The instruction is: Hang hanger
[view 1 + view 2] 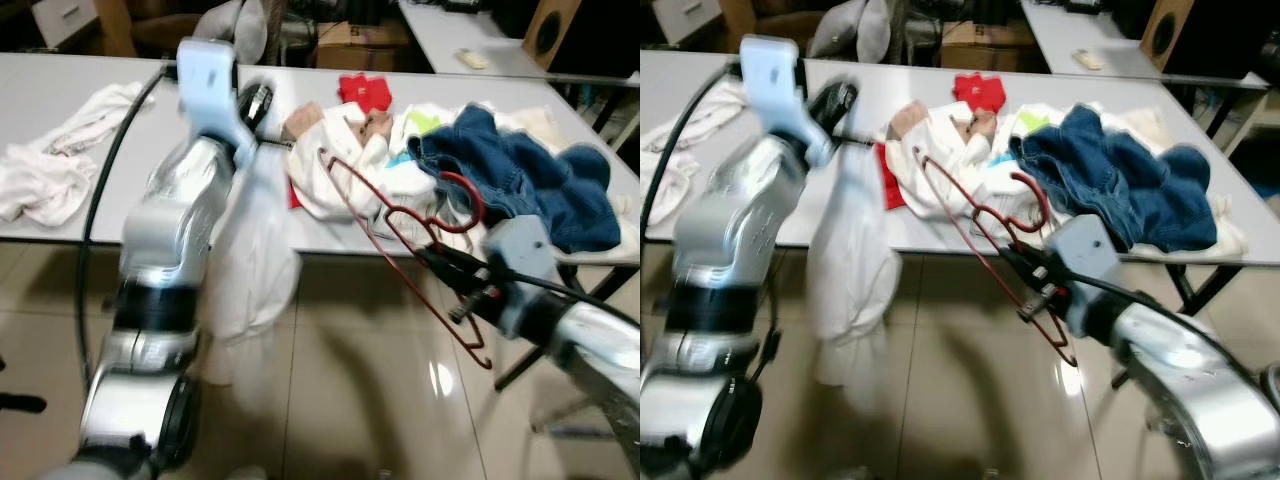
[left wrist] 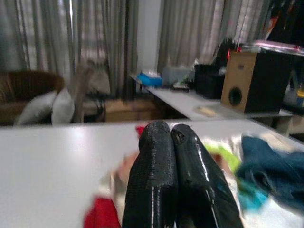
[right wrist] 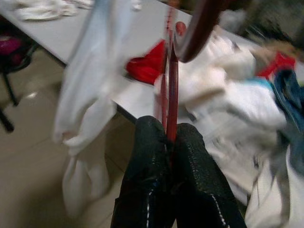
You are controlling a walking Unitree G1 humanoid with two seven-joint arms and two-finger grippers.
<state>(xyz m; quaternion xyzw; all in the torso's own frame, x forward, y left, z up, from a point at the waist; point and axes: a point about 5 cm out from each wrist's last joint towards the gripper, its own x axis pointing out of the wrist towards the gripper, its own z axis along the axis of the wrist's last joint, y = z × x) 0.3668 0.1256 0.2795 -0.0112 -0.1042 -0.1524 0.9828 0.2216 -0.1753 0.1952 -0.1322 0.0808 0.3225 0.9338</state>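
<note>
The right gripper (image 1: 1032,281) is clamped on 1 red wire hanger (image 1: 985,245), held out over the table (image 1: 60,100) edge, while the left gripper (image 1: 255,105), fingers pressed together, dangles 1 white garment (image 1: 845,265) beside it, seemingly so the 2 can be joined

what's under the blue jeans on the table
The blue jeans lie on top of white clothes spread over the grey table; a green and a turquoise piece poke out at their edge. What lies directly beneath the denim is covered.
</note>
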